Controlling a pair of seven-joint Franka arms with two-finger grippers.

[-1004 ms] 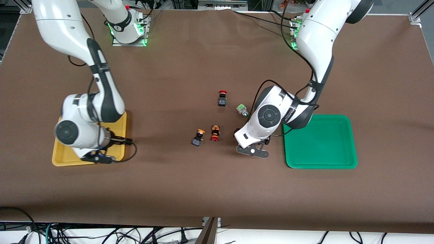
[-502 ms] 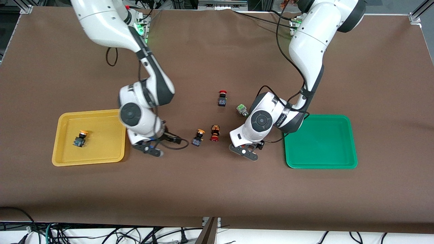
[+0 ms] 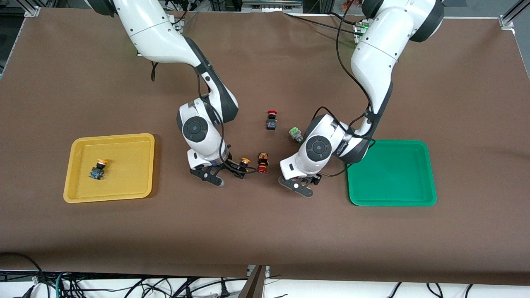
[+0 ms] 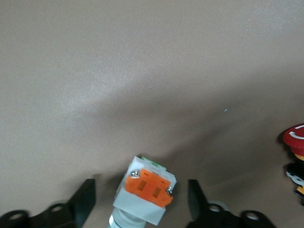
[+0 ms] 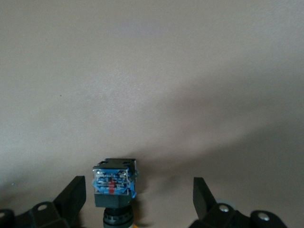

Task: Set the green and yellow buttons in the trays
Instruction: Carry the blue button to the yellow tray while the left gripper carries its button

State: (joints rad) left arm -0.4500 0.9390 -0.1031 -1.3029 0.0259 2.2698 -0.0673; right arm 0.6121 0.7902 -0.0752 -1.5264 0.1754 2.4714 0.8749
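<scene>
The left gripper [image 4: 140, 202] is down at the brown table [image 3: 265, 231], its fingers [image 4: 84, 199] apart on either side of a pale grey button with an orange block [image 4: 145, 192]; a gap shows on each side, so nothing is clamped. In the front view this gripper [image 3: 299, 186] sits just beside the green tray [image 3: 430, 174], toward the right arm's end of the table from it. That tray has nothing in it.

The right gripper [image 5: 137, 199] is also low over the table, its fingers [image 5: 71, 197] spread wide around a yellow-capped button with a black-blue body [image 5: 114, 187], not touching it. From the front, this button [image 3: 244, 162] lies beside the right gripper [image 3: 212, 177], well away from the green tray.

Between the two grippers lies a red-capped button with an orange-black body [image 3: 262, 162]. Farther from the front camera than the green tray's corner stand a pale grey button with a light-green block [image 3: 295, 133] and a red-capped button with a black body [image 3: 271, 119].

Toward the right arm's end of the table lies the yellow tray [image 3: 78, 194], holding a second yellow-capped button [image 3: 98, 169].
</scene>
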